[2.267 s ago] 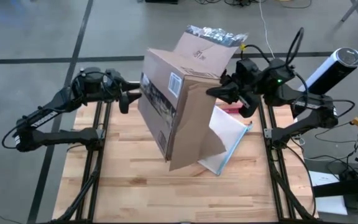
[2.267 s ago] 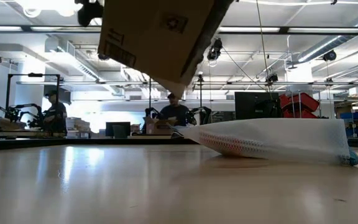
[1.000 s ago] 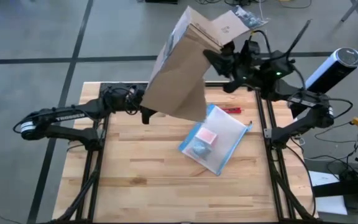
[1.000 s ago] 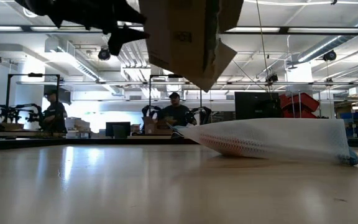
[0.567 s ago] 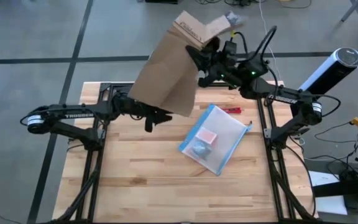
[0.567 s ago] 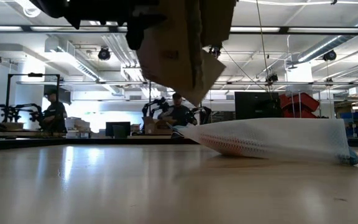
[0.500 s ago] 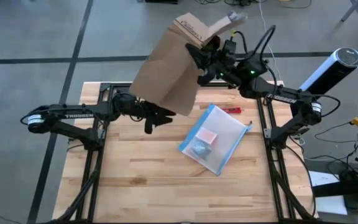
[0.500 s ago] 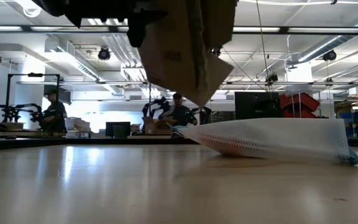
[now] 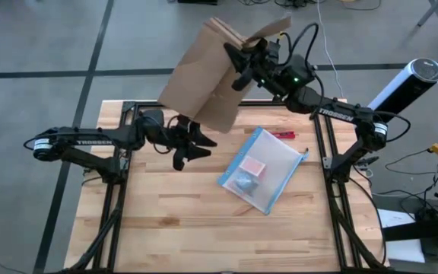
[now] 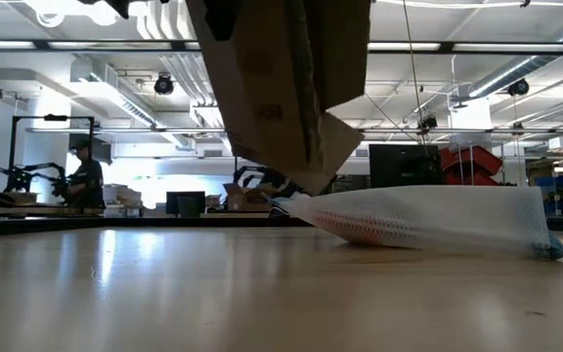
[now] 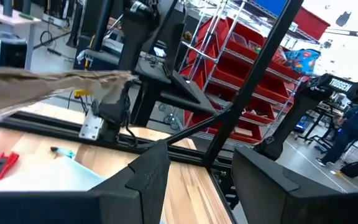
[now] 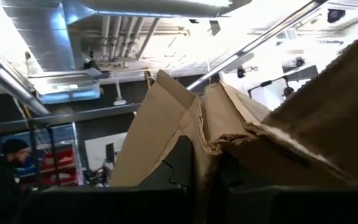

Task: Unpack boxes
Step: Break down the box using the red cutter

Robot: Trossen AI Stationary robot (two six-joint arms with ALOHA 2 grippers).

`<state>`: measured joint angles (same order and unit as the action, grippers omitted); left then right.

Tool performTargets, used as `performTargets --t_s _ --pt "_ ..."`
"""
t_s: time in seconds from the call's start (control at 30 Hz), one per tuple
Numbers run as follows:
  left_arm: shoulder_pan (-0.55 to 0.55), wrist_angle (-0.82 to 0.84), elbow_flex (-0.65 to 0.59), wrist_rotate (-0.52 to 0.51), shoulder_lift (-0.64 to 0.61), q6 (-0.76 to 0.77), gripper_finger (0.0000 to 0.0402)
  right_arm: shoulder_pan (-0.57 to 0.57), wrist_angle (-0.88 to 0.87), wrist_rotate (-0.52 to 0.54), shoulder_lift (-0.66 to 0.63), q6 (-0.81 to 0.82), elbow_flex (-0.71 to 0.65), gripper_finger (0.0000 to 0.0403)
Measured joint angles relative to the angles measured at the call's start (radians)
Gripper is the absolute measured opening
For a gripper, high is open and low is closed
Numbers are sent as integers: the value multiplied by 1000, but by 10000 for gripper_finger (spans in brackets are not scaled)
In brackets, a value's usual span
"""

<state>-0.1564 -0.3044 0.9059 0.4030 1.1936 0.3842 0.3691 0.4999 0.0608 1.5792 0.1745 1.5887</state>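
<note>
The brown cardboard box [image 9: 204,80] hangs high over the table's far side, tilted, with my right gripper [image 9: 239,61] shut on a flap at its upper end. In the low view the box [image 10: 281,88] fills the top, its lower corner above the table. My left gripper [image 9: 192,146] stands open under the box's lower edge, with nothing between its fingers [image 11: 148,180]. A clear pouch [image 9: 262,169] with a blue edge lies flat on the table's right half, and a small red tool [image 9: 284,135] lies just beyond it. My right gripper pinches a torn cardboard flap [image 12: 207,134] at the box's upper end between its two fingers. It reaches in from the table's right. The box hangs below and to the left of the hold, tilted and lifted clear of the table.
The wooden table [image 9: 181,221] is bare on its near half. Black frame rails [image 9: 116,190] run along its left and right sides. A silver cylinder [image 9: 405,84] stands off the right edge. People sit in the room beyond [image 10: 86,176].
My right gripper has gone toward the table's left with the box, which has swung along with it; in the low view its lower corner hangs lower than before. My left gripper has shifted a little toward the table's right, under the box.
</note>
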Motion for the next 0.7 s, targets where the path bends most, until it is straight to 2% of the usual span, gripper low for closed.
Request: performTargets --t_s 0.33,0.7 --pt "21 200 85 -15 -1 -113 155 57 -16 -7 9 2 -2 0" --pt "67 312 90 -36 -3 -148 155 94 -12 3 9 -6 -4 0"
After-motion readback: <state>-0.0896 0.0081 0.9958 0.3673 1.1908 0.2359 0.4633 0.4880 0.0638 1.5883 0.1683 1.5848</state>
